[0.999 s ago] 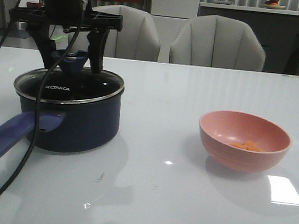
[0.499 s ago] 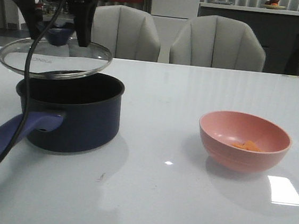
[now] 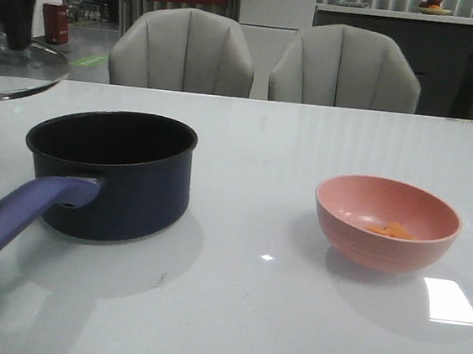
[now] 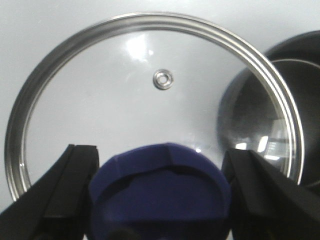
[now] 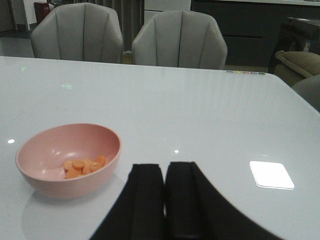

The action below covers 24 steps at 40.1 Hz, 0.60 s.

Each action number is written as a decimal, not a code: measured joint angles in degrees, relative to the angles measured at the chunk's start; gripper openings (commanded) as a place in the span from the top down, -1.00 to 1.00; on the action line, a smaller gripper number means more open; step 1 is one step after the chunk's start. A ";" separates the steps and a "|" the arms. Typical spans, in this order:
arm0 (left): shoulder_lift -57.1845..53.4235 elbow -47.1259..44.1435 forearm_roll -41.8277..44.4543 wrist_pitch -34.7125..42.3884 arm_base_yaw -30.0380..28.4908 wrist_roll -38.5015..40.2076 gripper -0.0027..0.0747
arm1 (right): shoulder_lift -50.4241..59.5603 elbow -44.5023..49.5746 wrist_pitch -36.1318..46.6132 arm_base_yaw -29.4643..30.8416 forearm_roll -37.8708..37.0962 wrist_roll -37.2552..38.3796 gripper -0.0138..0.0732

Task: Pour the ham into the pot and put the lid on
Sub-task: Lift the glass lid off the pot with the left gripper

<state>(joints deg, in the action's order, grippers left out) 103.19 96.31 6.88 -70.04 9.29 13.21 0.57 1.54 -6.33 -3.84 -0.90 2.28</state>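
Observation:
The dark navy pot point(image 3: 114, 173) stands uncovered on the left of the table, its purple-blue handle point(image 3: 12, 217) pointing toward me. My left gripper point(image 4: 160, 195) is shut on the blue knob point(image 4: 162, 190) of the glass lid point(image 4: 100, 110), held in the air left of the pot; the lid point(image 3: 19, 70) shows at the front view's left edge. Orange ham slices point(image 5: 82, 166) lie in the pink bowl point(image 5: 70, 160), and the ham point(image 3: 392, 230) in the bowl point(image 3: 386, 222) sits right of centre. My right gripper point(image 5: 164, 172) is shut and empty, held back from the bowl, above the table.
Two grey chairs point(image 3: 265, 62) stand behind the table's far edge. The pot's rim point(image 4: 300, 55) shows past the lid's edge in the left wrist view. Bright light reflections point(image 3: 453, 301) lie on the glossy tabletop.
The lid was lifted off the pot by my left gripper and carried up and to the left, nearly out of the front view. The pot, bowl and ham stayed put.

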 measured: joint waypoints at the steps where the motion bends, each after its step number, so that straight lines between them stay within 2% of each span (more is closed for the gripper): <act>1: -0.26 -0.79 -0.71 0.45 -1.36 -0.63 0.40 | 0.00 0.00 0.00 0.00 0.00 0.00 0.31; 5: -0.59 -3.65 -4.32 1.82 -6.04 -4.61 0.40 | 0.00 0.00 0.00 0.00 0.00 0.00 0.31; 11: -0.59 -9.38 -7.85 6.00 -11.64 -6.55 0.40 | 0.00 0.00 0.00 0.00 0.00 0.00 0.31; 16: -0.59 -14.56 -8.08 11.27 -14.07 -7.91 0.40 | 0.00 0.00 0.00 0.00 0.00 0.00 0.31; 24: -0.48 -20.69 -8.55 19.71 -14.62 -9.64 0.39 | 0.00 0.00 0.00 0.00 0.00 0.00 0.31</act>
<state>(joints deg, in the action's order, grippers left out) 102.72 75.62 -1.66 -50.33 -5.33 3.57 0.57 1.54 -6.33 -3.84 -0.90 2.28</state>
